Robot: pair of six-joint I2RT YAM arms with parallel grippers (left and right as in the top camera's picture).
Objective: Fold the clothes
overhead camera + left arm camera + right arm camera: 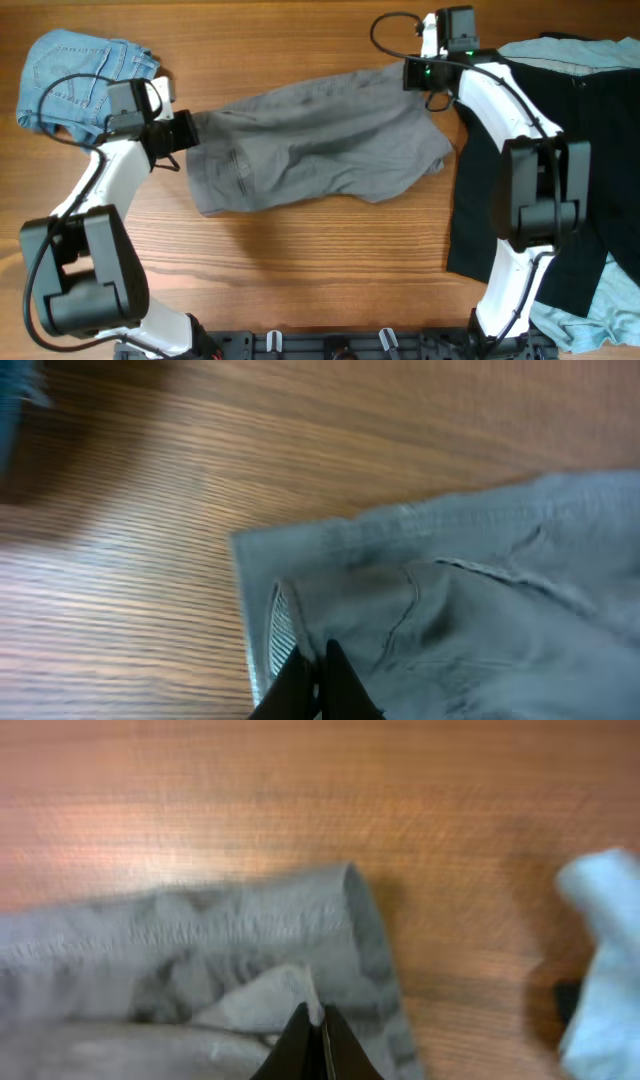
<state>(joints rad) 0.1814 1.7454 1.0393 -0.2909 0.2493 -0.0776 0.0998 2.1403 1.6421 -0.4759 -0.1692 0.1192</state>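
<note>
1. Broadly, the wooden table point(300, 260) has its widest bare boards below the grey cloth, running from my left arm point(100, 200) across to the black cloth. A narrower bare strip lies above.
2. The black garment point(600, 150) fills the right side and runs off the right edge of the overhead view. My right arm point(520, 170) crosses it, so I cannot tell its outline.
3. The grey shorts point(320, 140) lie crumpled mid-table, spanning the gap between my two pincers. They are apart from the denim and come close to the black garment's left edge.
4. The denim shorts point(70, 75) sit bunched in the top-left corner, with their right part hidden under my left wrist.
5. A pale-blue cloth point(590, 315) lies at the bottom right beside the black garment, cut off by the lower edge.
6. My left pincer point(318, 665) is pressed together, pinching the grey shorts near their left corner. The wrist view is blurred, and I cannot identify a ribbed pale patch beside the fingers.
7. My right pincer point(312, 1020) is pressed together on a raised fold by the shorts' upper-right hem. A pale blur at the right of this wrist view is too soft to name.
</note>
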